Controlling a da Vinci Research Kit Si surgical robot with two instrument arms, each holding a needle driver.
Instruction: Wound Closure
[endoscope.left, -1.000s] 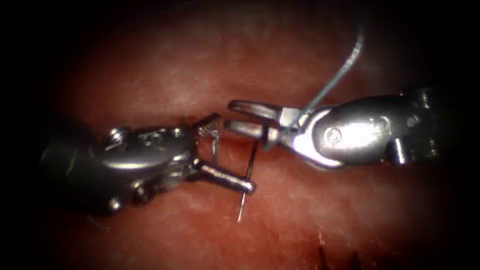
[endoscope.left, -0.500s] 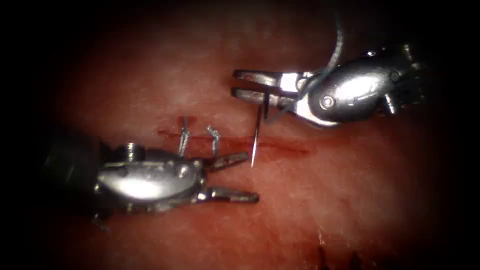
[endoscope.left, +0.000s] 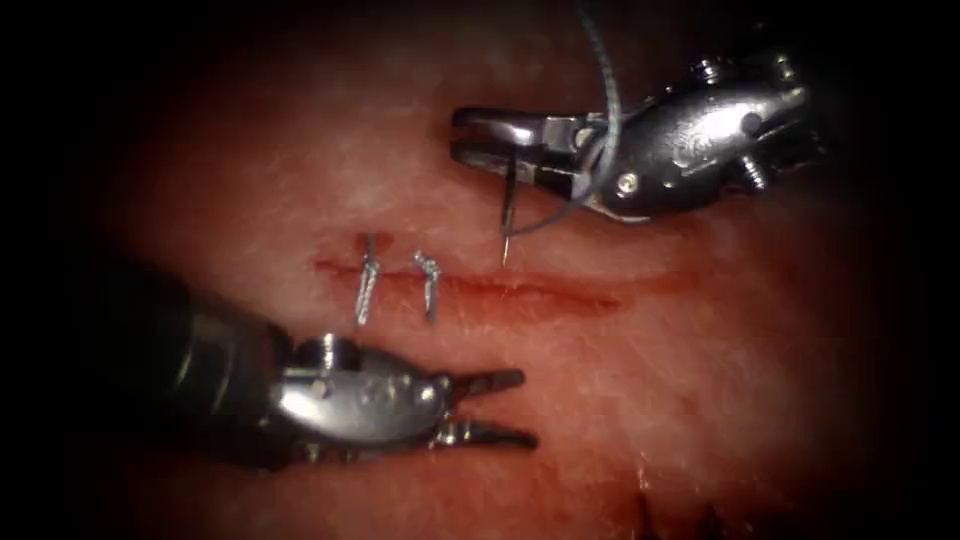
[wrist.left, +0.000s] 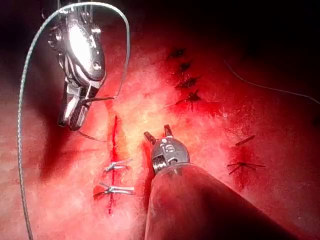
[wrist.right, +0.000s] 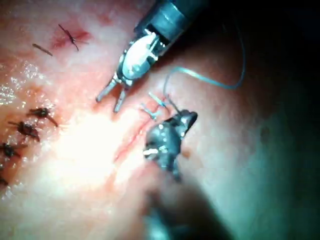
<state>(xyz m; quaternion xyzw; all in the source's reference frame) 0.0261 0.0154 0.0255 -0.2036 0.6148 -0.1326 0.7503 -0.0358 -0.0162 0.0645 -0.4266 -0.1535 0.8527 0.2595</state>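
In the endoscope view we read no brand, label or writing on either tool; the surface under them is the tissue (endoscope.left: 700, 380), pink-red and moist, fading to dark at the edges; the cut (endoscope.left: 520, 288) runs across it as a thin red line, with two finished stitches (endoscope.left: 398, 282) crossing its left part; the right tool (endoscope.left: 480, 135) lies above the cut, its jaws clenched on the needle (endoscope.left: 509, 215) near its blunt end, so that the needle hangs down with its tip just above the cut's upper edge, not in the tissue; the thread (endoscope.left: 604, 80) rises from beside those jaws and loops up over the tool's body; the left tool (endoscope.left: 515, 408) sits below the cut, jaws parted and holding nothing

In the left wrist view we see the left tool (wrist.left: 158, 134), its jaws spread and bare, beside the cut (wrist.left: 113, 150); the two stitches (wrist.left: 116, 177) cross the cut nearer the camera; the right tool (wrist.left: 70, 117) hangs over the far end of the cut, and the thread (wrist.left: 30, 65) arcs in a wide loop from it; dark older stitches (wrist.left: 186, 82) mark the tissue (wrist.left: 210, 125) further off

In the right wrist view we find the left tool (wrist.right: 111, 101) with parted jaws over the tissue (wrist.right: 75, 150); the right tool (wrist.right: 170, 135) lies close to the lens, and the thread (wrist.right: 210, 82) curls away from it; a row of dark stitches (wrist.right: 25, 130) runs along one side
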